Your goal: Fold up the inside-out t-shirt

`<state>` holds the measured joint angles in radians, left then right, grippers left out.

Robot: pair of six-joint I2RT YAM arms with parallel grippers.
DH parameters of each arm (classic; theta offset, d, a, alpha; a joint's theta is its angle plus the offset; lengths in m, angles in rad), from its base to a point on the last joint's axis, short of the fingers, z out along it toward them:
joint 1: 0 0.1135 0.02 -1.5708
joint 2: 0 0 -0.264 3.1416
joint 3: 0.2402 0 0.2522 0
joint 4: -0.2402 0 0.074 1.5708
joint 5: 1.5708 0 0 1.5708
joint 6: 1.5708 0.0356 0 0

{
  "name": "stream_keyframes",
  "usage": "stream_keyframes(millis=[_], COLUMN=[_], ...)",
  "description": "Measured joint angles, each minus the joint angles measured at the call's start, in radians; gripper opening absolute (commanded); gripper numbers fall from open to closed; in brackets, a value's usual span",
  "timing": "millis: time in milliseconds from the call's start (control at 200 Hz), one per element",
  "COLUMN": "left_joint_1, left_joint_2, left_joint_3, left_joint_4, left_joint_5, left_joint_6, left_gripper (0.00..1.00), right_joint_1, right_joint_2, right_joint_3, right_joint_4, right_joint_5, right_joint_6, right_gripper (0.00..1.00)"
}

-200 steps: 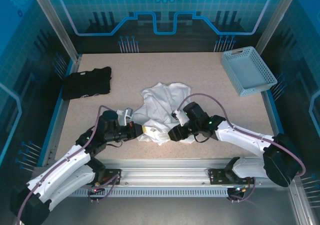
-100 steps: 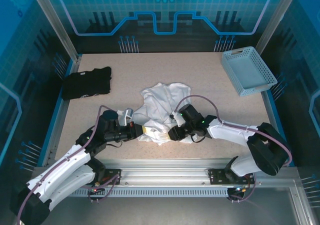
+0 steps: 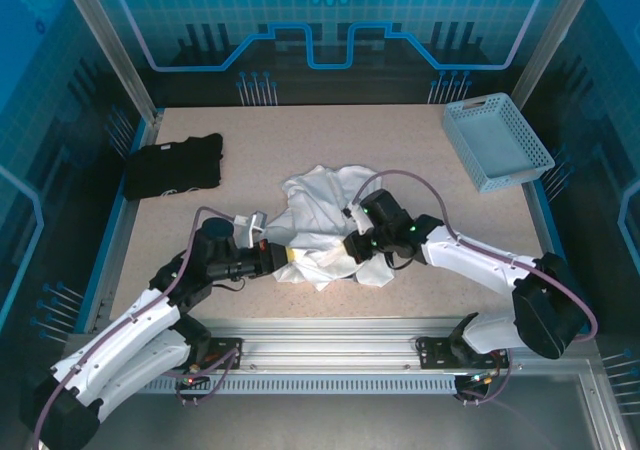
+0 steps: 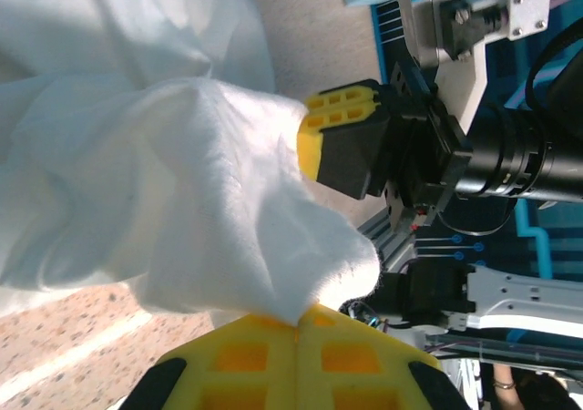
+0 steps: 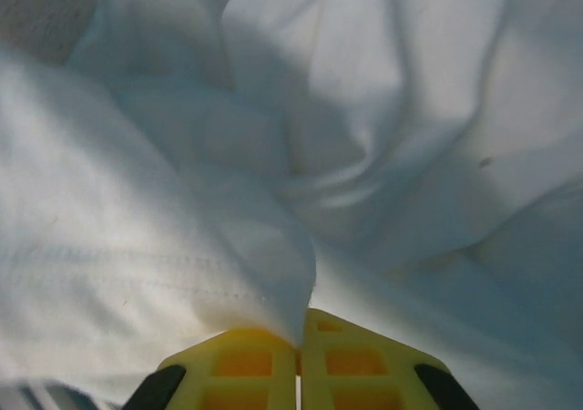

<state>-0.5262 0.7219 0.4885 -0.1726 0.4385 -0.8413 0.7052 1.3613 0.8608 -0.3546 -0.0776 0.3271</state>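
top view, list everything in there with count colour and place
t-shirt: 1, white, crumpled at the table's middle, its near edge pinched from both sides
garment: 1, black, folded, far left of the table
basket: 1, pale blue, far right corner
table: 1, beige speckled, framed by blue panels
left arm: 1, white and black, reaching in from the near left
right arm: 1, white and black, reaching in from the near right
left gripper: 1, black with yellow pads, shut on the t-shirt's near left edge
right gripper: 1, black with yellow pads, shut on the t-shirt's near right edge
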Motion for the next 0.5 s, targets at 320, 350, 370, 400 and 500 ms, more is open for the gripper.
stream_keyframes(millis=[320, 350, 370, 400, 500], left_joint_1=[0.000, 0.000, 0.000, 0.000, 0.000], left_joint_2=[0.090, 0.095, 0.097, 0.098, 0.097], left_joint_3=[0.070, 0.079, 0.085, 0.093, 0.118], left_joint_4=[0.186, 0.187, 0.187, 0.186, 0.185], left_joint_5=[0.005, 0.005, 0.005, 0.005, 0.006], left_joint_6=[-0.179, -0.184, -0.189, -0.194, -0.205], left_gripper=[0.00, 0.00, 0.00, 0.00, 0.00], right_joint_1=[-0.002, 0.000, 0.001, 0.003, 0.009], right_joint_2=[-0.108, -0.149, -0.171, -0.207, -0.291], right_joint_3=[0.062, 0.040, 0.027, 0.005, -0.060], right_joint_4=[-0.082, -0.062, -0.050, -0.023, 0.078], right_joint_5=[0.093, 0.072, 0.056, 0.027, -0.075], right_joint_6=[-0.153, -0.174, -0.184, -0.200, -0.243], right_gripper=[0.57, 0.58, 0.59, 0.60, 0.72])
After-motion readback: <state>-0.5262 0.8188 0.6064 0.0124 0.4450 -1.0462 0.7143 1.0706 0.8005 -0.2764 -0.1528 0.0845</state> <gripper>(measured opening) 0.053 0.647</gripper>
